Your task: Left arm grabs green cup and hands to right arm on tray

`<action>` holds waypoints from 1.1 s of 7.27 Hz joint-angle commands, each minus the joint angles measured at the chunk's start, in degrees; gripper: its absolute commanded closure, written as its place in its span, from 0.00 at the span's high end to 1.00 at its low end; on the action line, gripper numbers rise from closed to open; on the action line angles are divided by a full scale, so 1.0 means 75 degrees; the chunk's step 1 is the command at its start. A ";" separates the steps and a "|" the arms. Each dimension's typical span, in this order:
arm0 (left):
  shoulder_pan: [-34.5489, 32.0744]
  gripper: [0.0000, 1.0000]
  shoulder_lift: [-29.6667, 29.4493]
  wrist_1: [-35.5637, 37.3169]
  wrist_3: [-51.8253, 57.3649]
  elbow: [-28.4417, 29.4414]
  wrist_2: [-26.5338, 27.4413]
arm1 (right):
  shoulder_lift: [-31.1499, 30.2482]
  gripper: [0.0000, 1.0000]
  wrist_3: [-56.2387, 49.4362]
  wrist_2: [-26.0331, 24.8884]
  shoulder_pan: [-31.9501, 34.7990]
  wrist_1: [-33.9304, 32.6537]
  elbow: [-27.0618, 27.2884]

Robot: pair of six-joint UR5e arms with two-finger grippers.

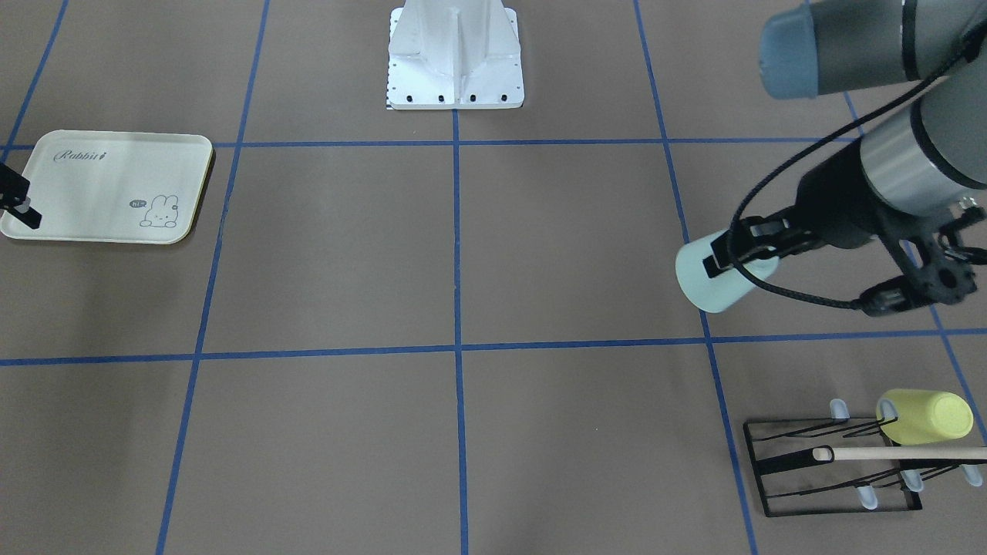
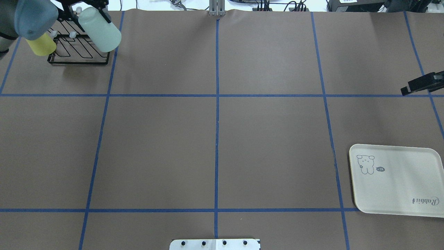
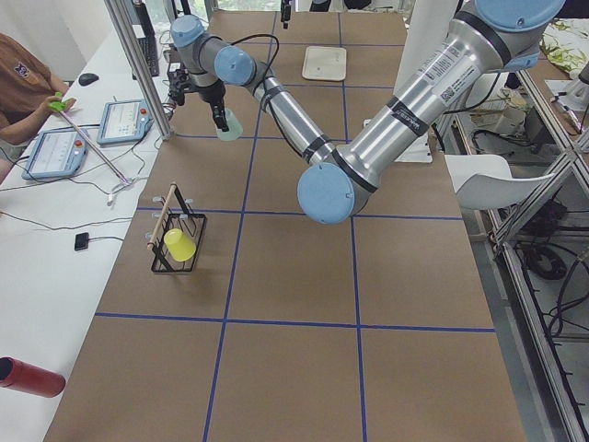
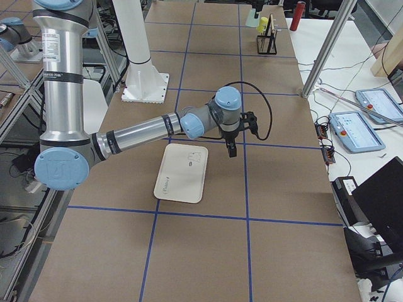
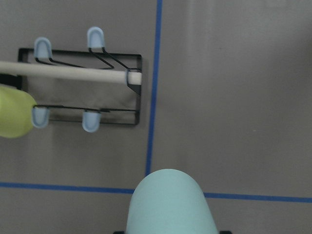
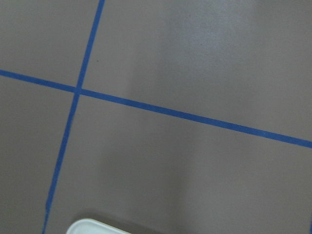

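My left gripper (image 1: 742, 248) is shut on the pale mint-green cup (image 1: 713, 289) and holds it roughly upright in the air, above the table beside the rack. The cup also shows in the overhead view (image 2: 100, 31) and low in the left wrist view (image 5: 170, 207). The cream tray (image 1: 108, 185) lies flat and bare at the far side of the table (image 2: 399, 184). My right gripper (image 1: 19, 204) hovers at the tray's edge and holds nothing; its jaws are too small and cut off to judge. The right wrist view shows only a tray corner (image 6: 97, 228).
A black wire rack (image 1: 833, 470) with a wooden bar (image 1: 902, 453) stands near the left arm and holds a yellow-green cup (image 1: 925, 416) on its side. The white robot base (image 1: 455, 58) stands at the table's edge. Blue tape lines cross the brown table.
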 commanded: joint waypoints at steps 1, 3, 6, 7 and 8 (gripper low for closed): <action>0.0713 0.00 0.0027 -0.2671 -0.3614 -0.0153 -0.0209 | 0.0683 0.99 0.3222 0.0060 -0.0769 0.1961 -0.0245; 0.1088 0.00 -0.0008 -0.5475 -0.6526 0.0268 0.0059 | 0.1084 0.99 0.5545 0.0036 -0.1296 0.3637 -0.0480; 0.1687 0.00 -0.0008 -0.7860 -0.8782 0.0340 0.0835 | 0.1658 0.99 0.8453 -0.0010 -0.1929 0.5689 -0.0528; 0.1723 0.00 0.0003 -0.8656 -0.9532 0.0352 0.0846 | 0.1880 0.99 0.9565 -0.0277 -0.2164 0.6520 -0.0528; 0.1735 0.00 0.0004 -0.9499 -1.0316 0.0410 0.0870 | 0.1929 0.99 1.0353 -0.0883 -0.2444 0.7363 -0.0516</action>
